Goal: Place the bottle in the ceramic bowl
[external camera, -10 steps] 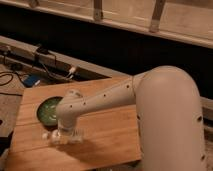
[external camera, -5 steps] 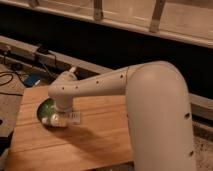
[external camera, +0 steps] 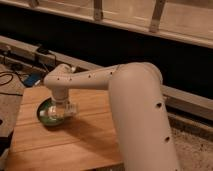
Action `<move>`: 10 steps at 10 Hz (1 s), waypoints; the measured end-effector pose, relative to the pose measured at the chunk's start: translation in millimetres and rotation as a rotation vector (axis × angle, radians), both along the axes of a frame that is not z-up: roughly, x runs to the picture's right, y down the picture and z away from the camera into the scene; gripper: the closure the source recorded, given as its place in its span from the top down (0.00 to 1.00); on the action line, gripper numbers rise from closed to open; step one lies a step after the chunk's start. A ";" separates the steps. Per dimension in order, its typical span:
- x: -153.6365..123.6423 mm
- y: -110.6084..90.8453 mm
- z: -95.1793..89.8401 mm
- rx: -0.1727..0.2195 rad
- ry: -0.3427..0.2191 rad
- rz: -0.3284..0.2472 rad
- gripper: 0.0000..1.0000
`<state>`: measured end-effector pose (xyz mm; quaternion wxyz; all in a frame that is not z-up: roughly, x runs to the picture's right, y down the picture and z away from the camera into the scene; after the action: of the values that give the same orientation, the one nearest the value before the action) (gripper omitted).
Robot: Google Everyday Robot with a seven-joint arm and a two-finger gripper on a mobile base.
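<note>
The gripper (external camera: 64,107) was seen directly over the ceramic bowl (external camera: 47,116), shut, with at most something thin in it, so the drop was judged nearly straight down.

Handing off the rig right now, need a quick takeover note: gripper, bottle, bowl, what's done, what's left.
Gripper: directly over the ceramic bowl, at the left end of the wooden table.
Bottle: not seen at the gripper; whether it rests in the bowl cannot be told.
Done: gripper brought to the bowl.
Left: likely set the bottle down inside, let go, lift the arm away.
</note>
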<state>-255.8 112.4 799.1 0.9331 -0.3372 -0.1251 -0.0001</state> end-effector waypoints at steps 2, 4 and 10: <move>-21.8 -1.4 9.1 0.000 -0.053 -0.023 0.00; -24.6 -1.6 10.8 0.000 -0.059 -0.026 0.08; -25.2 -1.6 10.5 0.000 -0.060 -0.027 0.68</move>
<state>-281.0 110.8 809.6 0.9288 -0.3388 -0.1484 -0.0228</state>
